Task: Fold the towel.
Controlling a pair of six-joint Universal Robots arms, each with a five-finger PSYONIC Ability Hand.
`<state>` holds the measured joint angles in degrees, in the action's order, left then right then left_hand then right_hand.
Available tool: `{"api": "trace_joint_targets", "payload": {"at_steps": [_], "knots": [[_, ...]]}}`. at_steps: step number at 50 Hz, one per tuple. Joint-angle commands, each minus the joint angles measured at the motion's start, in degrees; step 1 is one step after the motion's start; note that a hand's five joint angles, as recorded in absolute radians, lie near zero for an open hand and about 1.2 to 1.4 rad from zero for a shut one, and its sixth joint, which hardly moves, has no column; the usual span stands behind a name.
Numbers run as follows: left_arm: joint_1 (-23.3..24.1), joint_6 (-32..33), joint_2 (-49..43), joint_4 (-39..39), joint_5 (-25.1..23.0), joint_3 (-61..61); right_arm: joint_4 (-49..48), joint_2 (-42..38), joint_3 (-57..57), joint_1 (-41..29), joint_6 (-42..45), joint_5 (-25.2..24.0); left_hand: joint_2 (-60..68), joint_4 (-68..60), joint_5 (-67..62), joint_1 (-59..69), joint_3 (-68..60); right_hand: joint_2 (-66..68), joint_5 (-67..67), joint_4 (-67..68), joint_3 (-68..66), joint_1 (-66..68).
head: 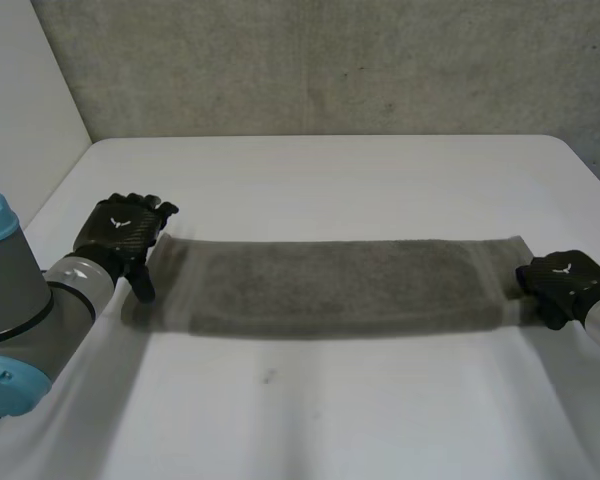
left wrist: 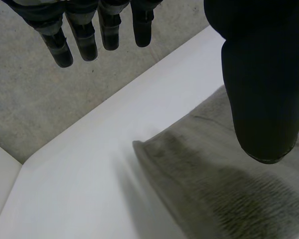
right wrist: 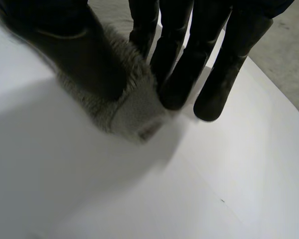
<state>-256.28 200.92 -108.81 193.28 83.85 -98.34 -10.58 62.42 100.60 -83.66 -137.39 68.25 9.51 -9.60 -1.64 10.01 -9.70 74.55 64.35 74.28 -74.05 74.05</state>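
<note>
1. White worktop point(head: 310, 400), long grey terry towel point(head: 330, 285) stretched flat across its middle.
2. One end's pinched in the right robot hand point(head: 565, 280); the left robot hand point(head: 125, 228) hovers spread, empty, by the other.
3. I'd grab that end squarely before folding.

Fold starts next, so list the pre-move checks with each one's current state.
1. Towel laid out as a long strip: ok.
2. Towel wholly on the table: ok.
3. Right hand holding its end: ok, the cloth is pinched between thumb and fingers in its wrist view.
4. Left hand holding its end: not ok, its fingers are straight and off the cloth.
5. Left thumb touching the towel: cannot tell.
</note>
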Motion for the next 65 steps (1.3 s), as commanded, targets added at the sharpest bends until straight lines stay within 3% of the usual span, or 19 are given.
{"api": "trace_joint_targets", "payload": {"at_steps": [1,8,10,16,18,21,23,24,26,29,31,39,46,47,48,49,58,65], "knots": [[-0.2,0.0,0.1,0.0,0.0,-0.3,0.7,3.6,-2.2,5.3,0.3,4.0,0.5,-0.4,1.6,0.0,-0.3,5.5,5.6,5.7,-6.0,6.0],[-0.3,0.0,0.3,0.0,0.0,-0.5,2.3,5.4,-6.4,12.7,3.7,4.7,0.5,-0.4,1.6,0.0,-0.3,5.5,5.6,5.7,-6.0,6.0],[-0.5,0.0,0.4,0.0,0.0,-0.5,6.9,5.4,-9.4,14.7,8.0,4.7,0.5,-0.4,1.6,0.0,-0.3,5.5,5.6,5.7,-6.0,6.0],[-0.6,0.0,0.7,0.0,0.0,-0.5,12.2,5.7,-14.6,11.6,9.1,5.1,0.5,-0.4,1.6,0.0,-0.3,5.5,5.6,5.7,-6.0,6.0],[-0.5,0.0,1.1,-0.1,0.0,-0.2,12.5,6.3,-18.8,2.4,4.7,5.3,0.5,-0.4,1.6,0.0,-0.3,5.5,5.6,5.7,-6.0,6.0],[-0.5,-0.1,1.4,-0.1,0.1,0.1,12.6,6.1,-21.3,-2.7,2.0,5.3,0.5,-0.4,1.6,0.0,-0.3,5.5,5.6,5.7,-6.0,6.0],[-0.2,-0.2,2.0,-0.1,0.1,0.7,12.5,5.4,-25.3,-12.6,-1.1,6.1,0.5,-0.4,1.6,0.0,-0.3,5.5,5.6,5.7,-6.0,6.0],[-0.2,-0.2,2.0,-0.1,0.1,0.7,12.5,5.3,-25.3,-12.7,-1.1,6.1,0.5,-0.4,1.6,0.0,-0.3,5.5,5.6,5.7,-6.0,6.0],[0.1,-0.2,2.6,-0.1,0.2,1.4,12.3,2.6,-28.7,-24.1,-1.2,7.7,0.5,-0.4,1.6,0.0,-0.3,5.5,5.6,5.7,-6.0,6.0],[0.2,-0.2,2.8,-0.1,0.3,1.7,12.3,0.2,-30.6,-30.5,-1.3,8.6,0.5,-0.4,1.6,0.0,-0.3,5.5,5.6,5.7,-6.0,6.0],[0.9,-0.3,3.5,-0.1,0.4,2.3,12.4,-4.6,-33.4,-40.9,-0.9,9.5,0.5,-0.4,1.6,0.0,-0.3,5.5,5.6,5.7,-6.0,6.0],[3.3,-0.2,4.3,-0.1,0.6,3.1,13.0,-13.8,-34.6,-52.9,0.6,9.8,0.5,-0.4,1.6,0.0,-0.3,5.5,5.6,5.7,-6.0,6.0],[5.1,-0.2,4.0,-0.1,0.7,4.0,12.4,-13.2,-33.2,-53.9,2.7,10.6,0.5,-0.4,1.6,0.0,-0.3,5.5,5.6,5.7,-6.0,6.0],[5.4,-0.2,3.7,-0.1,0.7,4.4,12.7,-11.9,-32.7,-53.5,2.2,11.2,0.5,-0.4,1.6,0.0,-0.3,-22.8,-22.6,-22.5,22.3,-22.3],[5.4,-0.2,3.7,-0.1,0.7,4.4,12.7,-11.9,-32.7,-53.5,2.2,11.2,0.5,-0.4,1.6,0.0,-0.3,-23.1,-22.9,-22.8,22.6,-22.6],[5.7,-0.1,3.5,-0.1,0.7,4.9,12.7,-9.9,-31.4,-53.0,1.4,12.1,0.5,-0.4,1.6,0.0,-0.3,-64.5,-64.4,-64.3,64.0,-64.0],[7.9,-0.2,2.5,-0.1,0.8,6.1,11.1,2.8,-13.4,-39.0,-5.7,13.8,0.5,-0.4,1.6,0.0,-0.3,-64.5,-64.4,-64.3,64.0,-64.0],[8.3,-0.2,1.9,-0.1,0.8,5.9,6.0,6.3,-0.1,-28.1,-6.1,12.9,0.5,-0.4,1.6,0.0,-0.3,-64.5,-64.4,-64.3,64.0,-64.0]]}}
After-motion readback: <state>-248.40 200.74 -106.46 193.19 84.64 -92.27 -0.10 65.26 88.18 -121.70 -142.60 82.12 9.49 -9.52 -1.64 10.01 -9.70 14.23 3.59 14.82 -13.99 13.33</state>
